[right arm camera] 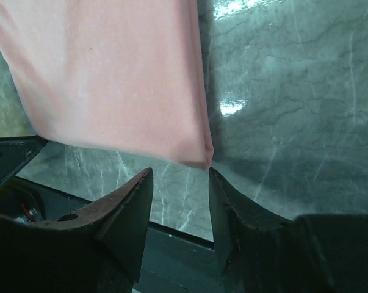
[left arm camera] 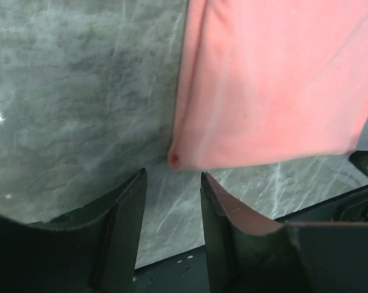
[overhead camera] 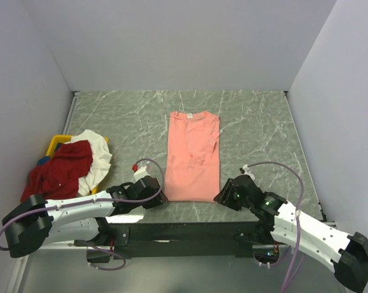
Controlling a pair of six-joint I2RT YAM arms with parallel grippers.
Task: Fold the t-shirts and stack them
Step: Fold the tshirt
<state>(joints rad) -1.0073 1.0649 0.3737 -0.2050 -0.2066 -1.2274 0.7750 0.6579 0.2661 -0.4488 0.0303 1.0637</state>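
Both jaws sit open and empty at the near corners of the folded salmon-pink cotton t-shirt, maybe to fold it shorter.

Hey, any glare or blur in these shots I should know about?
Right wrist view: bright glare patches on the table beside the pink t-shirt, which casts a shadow along its edge. Left wrist view: the tool's fingers are dark and soft-focused. Top view: a bright glare patch on the table by the left arm, everything sharp.
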